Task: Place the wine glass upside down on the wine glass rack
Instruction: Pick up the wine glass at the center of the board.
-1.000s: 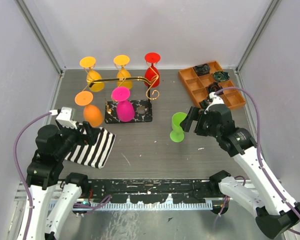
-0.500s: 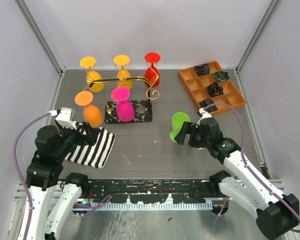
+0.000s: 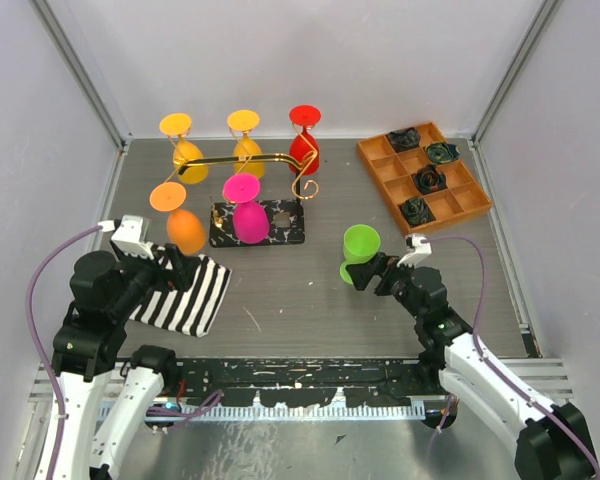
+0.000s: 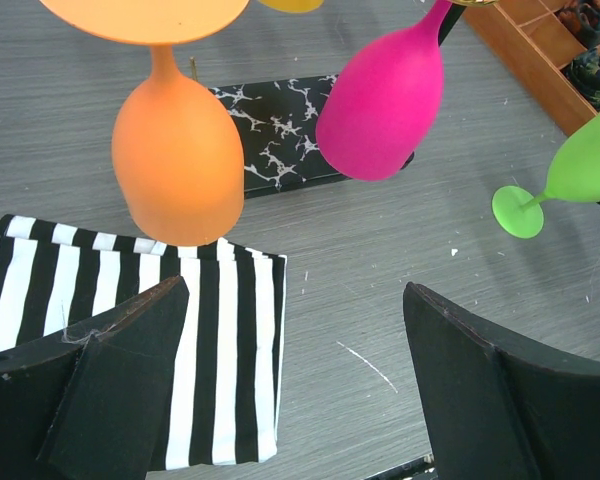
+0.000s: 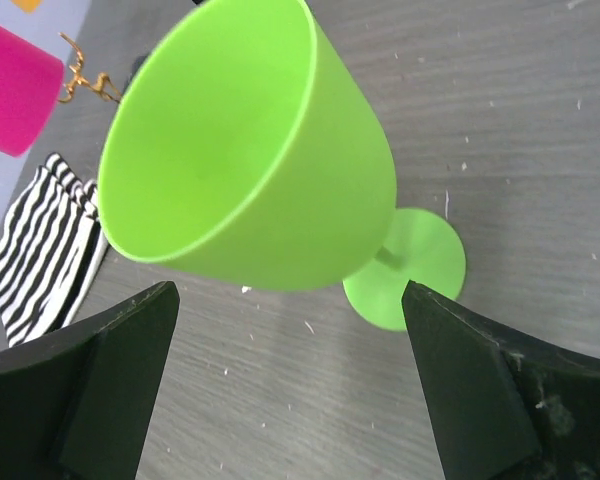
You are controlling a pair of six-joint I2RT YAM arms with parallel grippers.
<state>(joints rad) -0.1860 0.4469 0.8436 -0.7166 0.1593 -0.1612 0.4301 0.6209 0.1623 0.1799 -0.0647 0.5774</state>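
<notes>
standing upright on the desk (image 3: pixel 300 295), the green wine glass (image 3: pixel 360 245) sits just ahead of the nearer right claw (image 3: pixel 374 273), whose jaws gape wide and empty.

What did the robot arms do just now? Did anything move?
The right claw swung away from the orange tray, down and toward the near edge. It now sits open facing the green wine glass, not gripping it. The glass, the left claw and the glasses hanging on the wine glass rack stayed put.

Green wine glass (image 5: pixel 250 170) ahead of open claw (image 5: pixel 290 400)
</notes>
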